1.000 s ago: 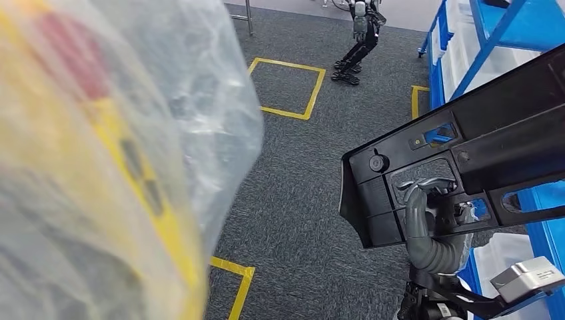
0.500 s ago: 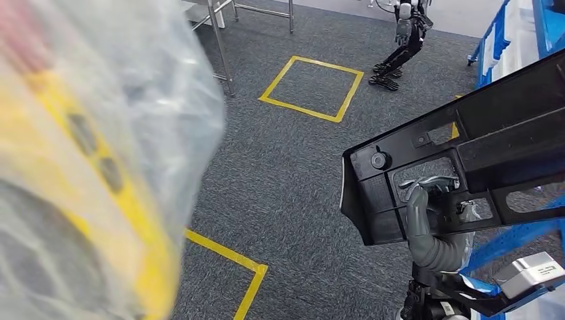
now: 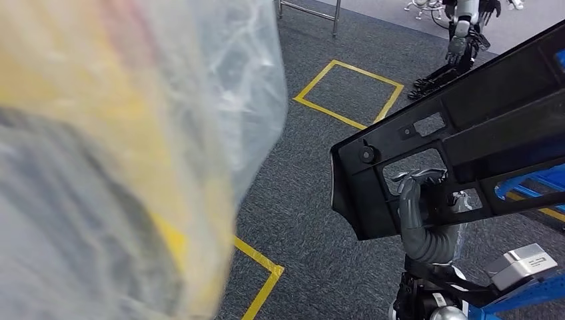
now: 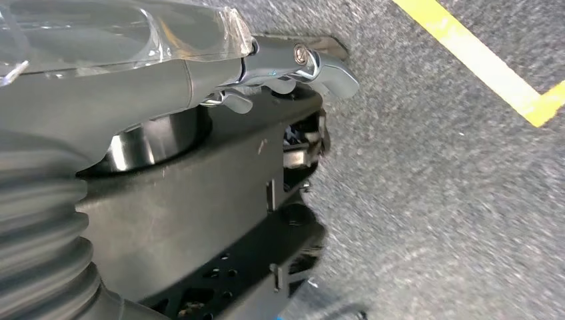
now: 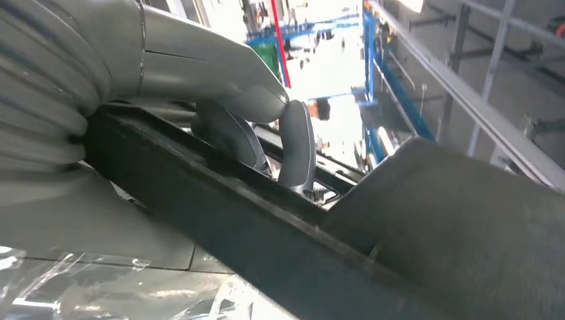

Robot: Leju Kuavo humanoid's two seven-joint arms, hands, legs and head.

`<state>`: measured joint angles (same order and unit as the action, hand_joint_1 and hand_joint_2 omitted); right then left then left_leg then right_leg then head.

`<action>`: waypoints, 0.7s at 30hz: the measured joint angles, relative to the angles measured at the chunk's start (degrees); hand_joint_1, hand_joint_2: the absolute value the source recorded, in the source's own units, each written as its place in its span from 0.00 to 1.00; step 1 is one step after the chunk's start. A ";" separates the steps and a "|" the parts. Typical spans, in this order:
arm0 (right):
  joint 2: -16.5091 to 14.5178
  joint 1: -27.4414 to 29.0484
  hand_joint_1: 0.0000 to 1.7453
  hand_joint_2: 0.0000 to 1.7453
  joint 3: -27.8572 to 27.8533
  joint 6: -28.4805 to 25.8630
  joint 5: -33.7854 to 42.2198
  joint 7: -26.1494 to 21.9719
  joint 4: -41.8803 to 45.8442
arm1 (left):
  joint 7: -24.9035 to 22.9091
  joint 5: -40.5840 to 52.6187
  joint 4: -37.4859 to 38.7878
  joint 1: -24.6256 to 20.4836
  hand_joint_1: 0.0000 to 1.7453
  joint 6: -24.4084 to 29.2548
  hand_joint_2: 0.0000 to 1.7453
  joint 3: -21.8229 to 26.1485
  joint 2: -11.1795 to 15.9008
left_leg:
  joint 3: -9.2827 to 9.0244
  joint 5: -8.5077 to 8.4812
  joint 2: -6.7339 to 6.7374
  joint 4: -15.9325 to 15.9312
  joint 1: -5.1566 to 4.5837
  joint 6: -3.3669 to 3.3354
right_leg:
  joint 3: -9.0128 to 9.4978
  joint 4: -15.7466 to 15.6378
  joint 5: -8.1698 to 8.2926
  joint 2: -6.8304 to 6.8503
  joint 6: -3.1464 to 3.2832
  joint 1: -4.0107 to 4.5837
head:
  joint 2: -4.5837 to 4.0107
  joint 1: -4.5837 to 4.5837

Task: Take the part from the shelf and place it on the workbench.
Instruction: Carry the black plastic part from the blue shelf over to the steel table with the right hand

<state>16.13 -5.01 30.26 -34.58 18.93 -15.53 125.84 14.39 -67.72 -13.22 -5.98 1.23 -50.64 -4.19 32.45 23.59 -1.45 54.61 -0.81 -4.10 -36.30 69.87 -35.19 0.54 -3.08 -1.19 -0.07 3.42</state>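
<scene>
Grey carpet (image 3: 313, 200) with yellow tape squares (image 3: 348, 93) is all you get for surroundings, no tabletop anywhere yet, so this looks like the carry leg of the job, somewhere between shelf and workbench.

Nearest, from about 7 to 11 o'clock in the head view, there's a big blurry sheet of clear plastic wrap (image 3: 133, 133) right up against the lens. Can't tell what's under it.

At 4 o'clock the right hand (image 3: 418, 207) comes up from below with its fingers hooked through a cutout in the long black plastic panel (image 3: 493, 127), which is the part. The right wrist view confirms it: fingers (image 5: 296, 143) curled over the panel's rib, gripping. The left hand (image 4: 286, 63) is open, not gripping the panel, seen from its own wrist camera. So only the right hand holds the part, well off the floor, tilted up toward 2 o'clock.

Blue shelving (image 3: 533, 183) peeks out behind the panel at 3 o'clock, and further off at 1 o'clock another humanoid robot (image 3: 463, 40) stands on the carpet.

My take on doing this well: keep the right grip firm, keep the panel level-ish, and mind the long end swinging near that blue rack while turning.
</scene>
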 joint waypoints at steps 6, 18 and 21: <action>-0.20 0.14 1.00 1.00 0.55 0.45 0.66 -0.86 -1.06 | 1.09 0.12 0.00 0.03 0.00 -0.32 1.00 -0.01 0.20 | -0.29 0.71 -4.48 0.78 0.42 1.07 | 3.32 -11.47 8.34 -3.31 -0.51 -0.94 | 0.01 -0.05; -0.58 0.62 1.00 1.00 0.47 0.27 0.72 -1.08 -1.55 | 1.25 1.17 0.07 0.29 0.00 0.00 1.00 -0.49 0.49 | 7.69 5.46 0.72 15.09 0.79 3.10 | 4.62 -13.35 7.91 1.91 2.31 -0.18 | 0.00 0.38; -0.44 1.04 1.00 1.00 0.06 0.00 0.80 -0.94 -1.27 | 1.26 1.30 0.07 0.18 0.00 0.31 1.00 -0.80 0.43 | 2.15 0.97 3.09 4.04 -0.06 1.80 | 5.44 -13.43 7.39 3.30 2.03 0.11 | 0.00 0.42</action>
<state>15.69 -3.97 30.32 -34.58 19.74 -16.47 124.57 15.65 -66.43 -13.16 -5.80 1.54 -51.44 -3.76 34.60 24.56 1.64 58.65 -0.86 -2.31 -30.85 56.44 -27.80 3.84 -1.05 -1.08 -0.07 3.84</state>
